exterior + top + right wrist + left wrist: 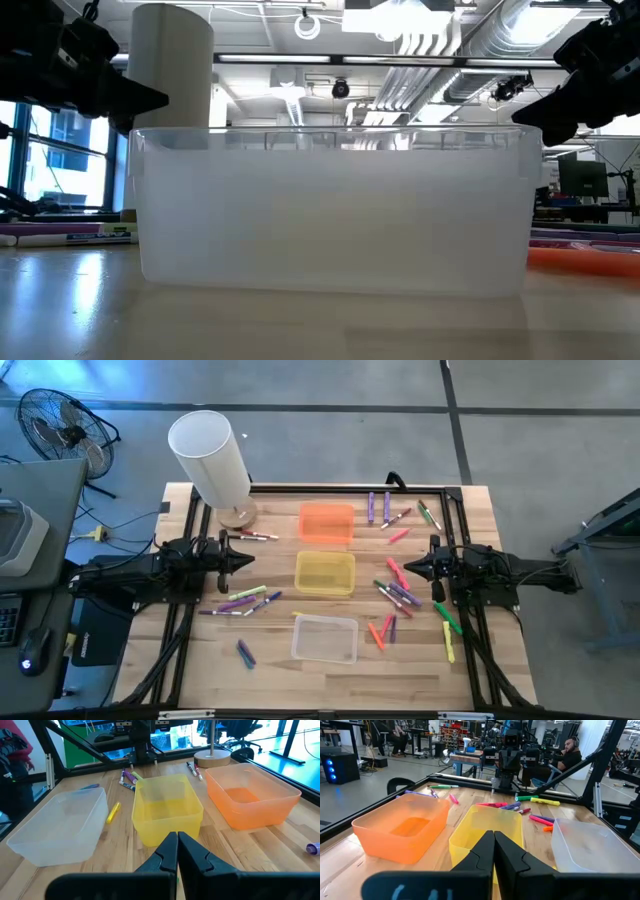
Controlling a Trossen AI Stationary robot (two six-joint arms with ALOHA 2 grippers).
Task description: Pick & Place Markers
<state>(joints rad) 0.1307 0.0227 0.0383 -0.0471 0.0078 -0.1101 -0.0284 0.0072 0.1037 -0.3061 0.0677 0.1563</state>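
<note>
Markers in mixed colours lie flat on the wooden table. One group (245, 600) sits on the left, near my left gripper (248, 556). A larger scatter (400, 595) lies on the right, beside my right gripper (408, 568). Further markers (380, 507) rest at the far right, and a pair (255, 536) by the lamp base. Both grippers hover above the table, shut and holding nothing, pointing at the yellow bin (325, 573) between them. The left wrist view shows my left gripper (493, 840) shut; the right wrist view shows my right gripper (177, 842) shut.
Three bins stand in a row down the table's middle: orange (326, 523) far, yellow in the centre, clear (325, 638) near. A white cylindrical lamp (210, 457) on a round base stands at the far left. A black frame (180, 600) runs around the work area.
</note>
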